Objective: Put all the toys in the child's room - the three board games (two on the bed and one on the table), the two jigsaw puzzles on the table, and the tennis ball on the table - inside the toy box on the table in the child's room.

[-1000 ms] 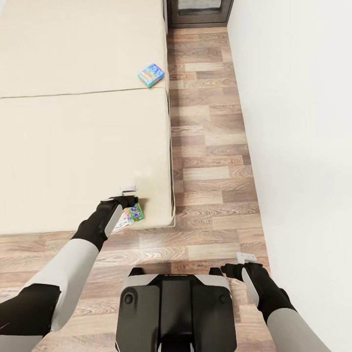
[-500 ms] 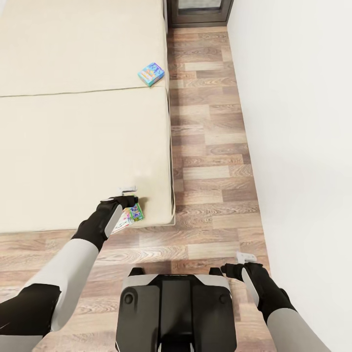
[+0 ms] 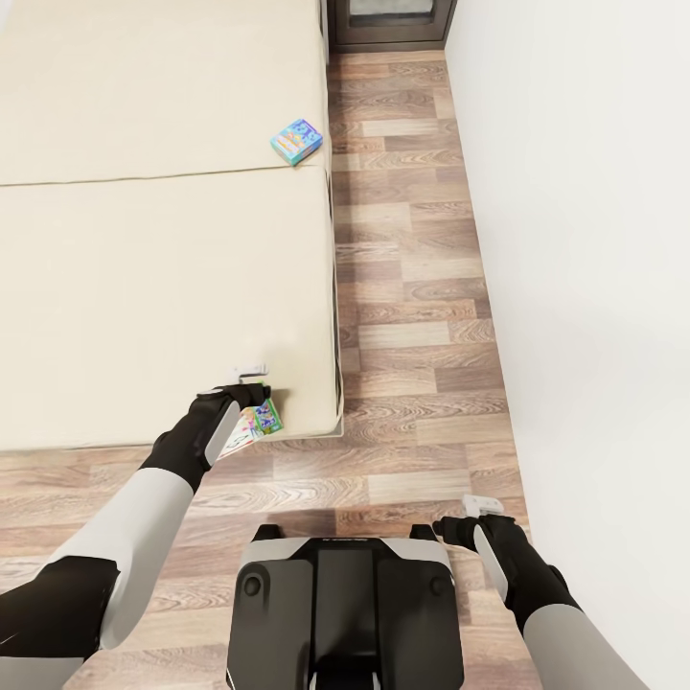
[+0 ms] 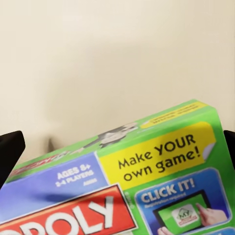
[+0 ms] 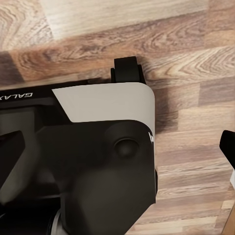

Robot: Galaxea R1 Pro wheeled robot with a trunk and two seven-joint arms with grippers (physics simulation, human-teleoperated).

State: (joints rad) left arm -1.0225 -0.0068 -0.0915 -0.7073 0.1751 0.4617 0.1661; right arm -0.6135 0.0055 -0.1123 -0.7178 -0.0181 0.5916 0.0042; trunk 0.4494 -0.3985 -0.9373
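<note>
Okay, my left tool (image 3: 251, 395) sits at the near corner of the bed (image 3: 144, 287), fingers either side of the green game (image 3: 261, 420), closed on it; the box tilts over the mattress edge. The blue game (image 3: 296, 142) lies well up the bed, by its right edge. My right tool (image 3: 470, 513) hangs over the floor (image 3: 412, 287); I can't tell its opening.

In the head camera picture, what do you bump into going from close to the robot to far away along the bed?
Left gripper on the green board game → bare cream bed → blue board game → dark window frame.
</note>
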